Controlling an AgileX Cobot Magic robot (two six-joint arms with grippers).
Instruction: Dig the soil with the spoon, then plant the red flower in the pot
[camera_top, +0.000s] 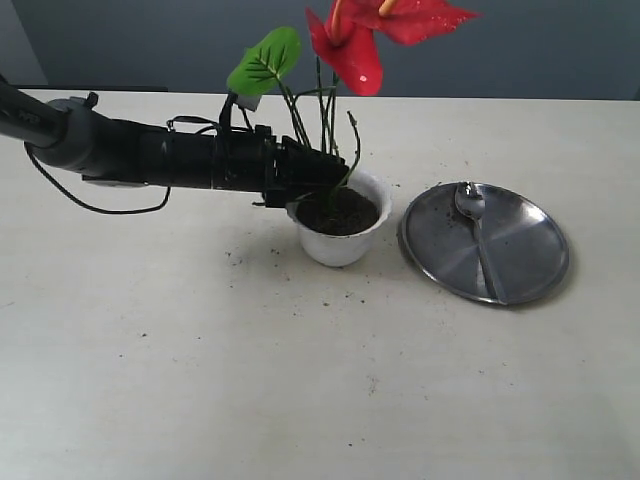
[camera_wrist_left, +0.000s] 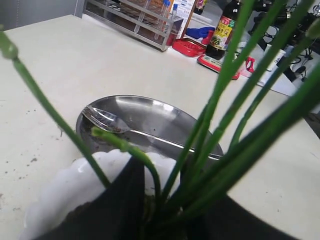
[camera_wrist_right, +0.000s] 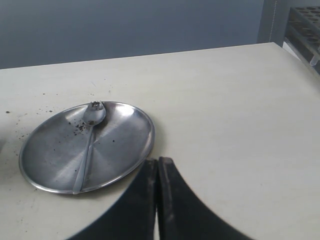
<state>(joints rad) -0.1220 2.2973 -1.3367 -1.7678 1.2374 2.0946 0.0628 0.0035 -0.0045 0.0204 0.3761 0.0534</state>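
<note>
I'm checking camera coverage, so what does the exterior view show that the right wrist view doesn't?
Exterior only: the red flower standing in the white pot of soil, the left hand gripping its stems. Right wrist only: the shut right hand and the corner of a rack. Both: the spoon lying on the steel plate, on the table.

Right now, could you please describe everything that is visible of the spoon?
The spoon is small, shiny, silver metal, with an oval bowl, short tines at its tip and a long thin handle. It lies flat, bowl up, on the round steel plate, with the bowl near one rim and the handle running across to the opposite rim. A few dark soil crumbs cling to the bowl. Only the plate touches it.
</note>
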